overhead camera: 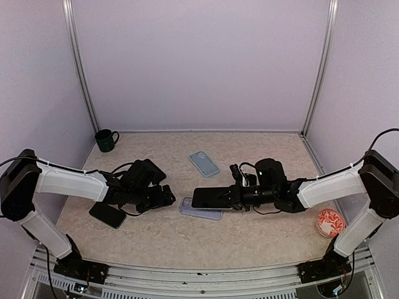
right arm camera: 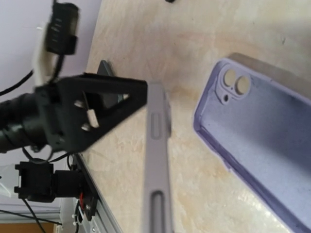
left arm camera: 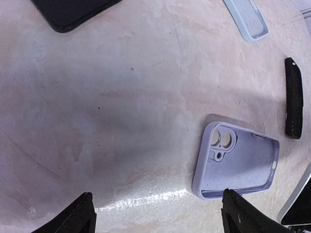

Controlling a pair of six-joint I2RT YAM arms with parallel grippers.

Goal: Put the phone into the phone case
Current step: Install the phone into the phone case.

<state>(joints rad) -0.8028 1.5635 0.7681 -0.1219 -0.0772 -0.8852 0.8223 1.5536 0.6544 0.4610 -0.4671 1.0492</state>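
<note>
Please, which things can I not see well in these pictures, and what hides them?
Top view: the phone in the right gripper covers part of the lavender case; whether they touch is unclear.
Left wrist view: the top edge cuts off the dark phone and the light blue case; the black strip at the right is unidentifiable.
Right wrist view: the held phone shows only its blurred side edge; its screen is hidden.

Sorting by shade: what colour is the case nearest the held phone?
Pale lilac case, clearest in the left wrist view.
</note>
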